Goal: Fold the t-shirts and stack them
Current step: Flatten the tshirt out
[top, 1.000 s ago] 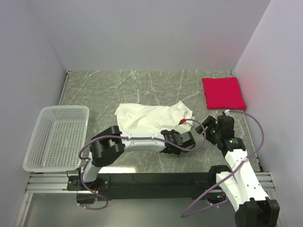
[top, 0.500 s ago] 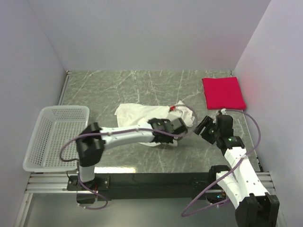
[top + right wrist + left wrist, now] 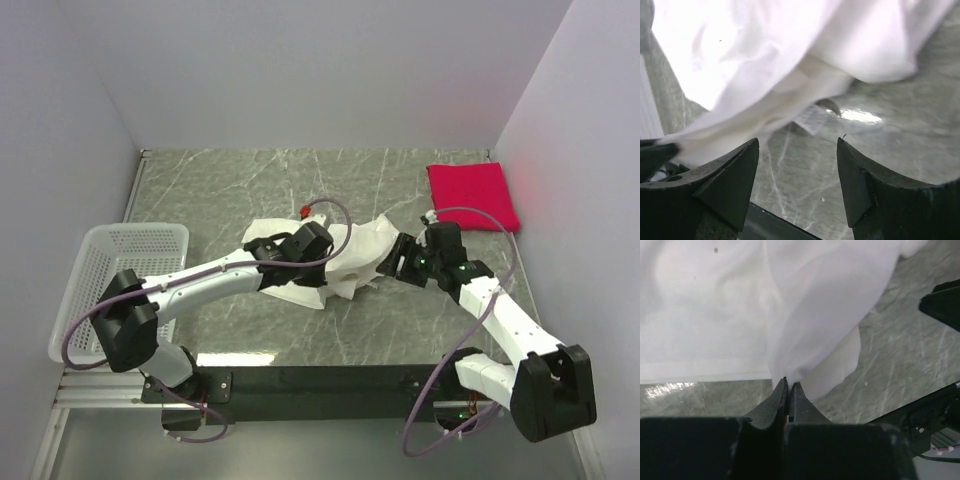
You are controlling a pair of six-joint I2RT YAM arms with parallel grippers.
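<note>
The white t-shirt (image 3: 362, 250) lies bunched in the middle of the marble table. My left gripper (image 3: 332, 264) is shut on a fold of its cloth; in the left wrist view the shut gripper (image 3: 788, 383) pinches the white shirt (image 3: 740, 305), lifted slightly off the table. My right gripper (image 3: 392, 262) is open at the shirt's right edge; in the right wrist view the gripper (image 3: 797, 152) stands just short of the white shirt (image 3: 765, 60), holding nothing. The red t-shirt (image 3: 472, 196) lies folded square at the back right.
A white mesh basket (image 3: 120, 290) stands at the left front edge. White walls enclose the table on three sides. Purple cables loop over both arms. The right arm's black body (image 3: 942, 302) shows close to the left gripper.
My left gripper moved back and left from the table's front, pulling the shirt's cloth with it and bunching it. My right gripper swung left to the shirt's right edge.
</note>
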